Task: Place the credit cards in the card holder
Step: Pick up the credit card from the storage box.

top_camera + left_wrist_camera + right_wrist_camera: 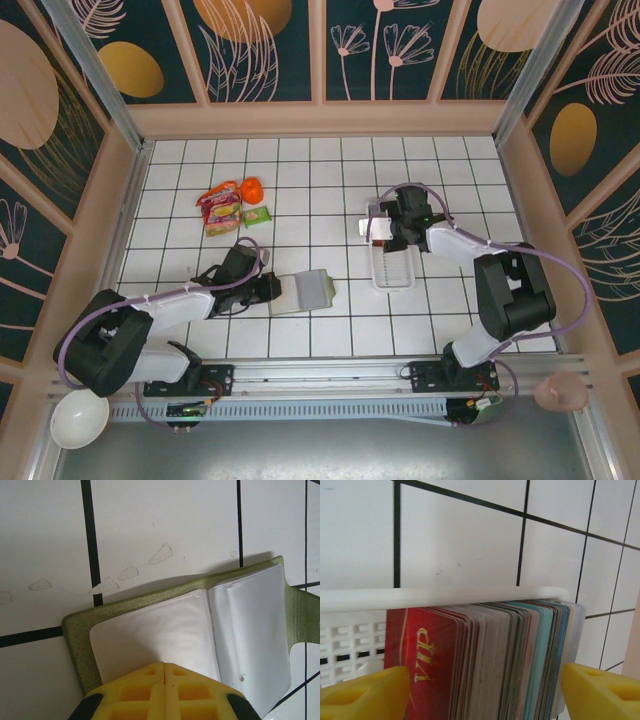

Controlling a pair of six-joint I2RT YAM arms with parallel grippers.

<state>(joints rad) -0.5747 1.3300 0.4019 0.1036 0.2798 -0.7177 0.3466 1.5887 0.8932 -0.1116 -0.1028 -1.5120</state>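
Note:
The card holder (pixel 312 290), an olive-green wallet, lies open on the tiles left of centre. In the left wrist view its pale clear sleeves (pixel 155 630) face up inside the green cover (pixel 75 642). My left gripper (pixel 272 290) is shut, its yellow tips (pixel 165 665) resting on the near edge of the left sleeve. The credit cards (pixel 490 655) stand on edge as a thick stack in the far end of a white tray (pixel 445 599), a red VIP card (pixel 427 665) at the left face. My right gripper (pixel 485 692) is open, one finger on each side of the stack.
The long white tray (pixel 398 276) lies right of centre with my right gripper (pixel 384 232) over its far end. Red-orange snack packets (pixel 222 208) and an orange item (pixel 252 188) sit at the back left. A white bowl (pixel 78 418) and a pink bowl (pixel 560 392) stand at the near corners.

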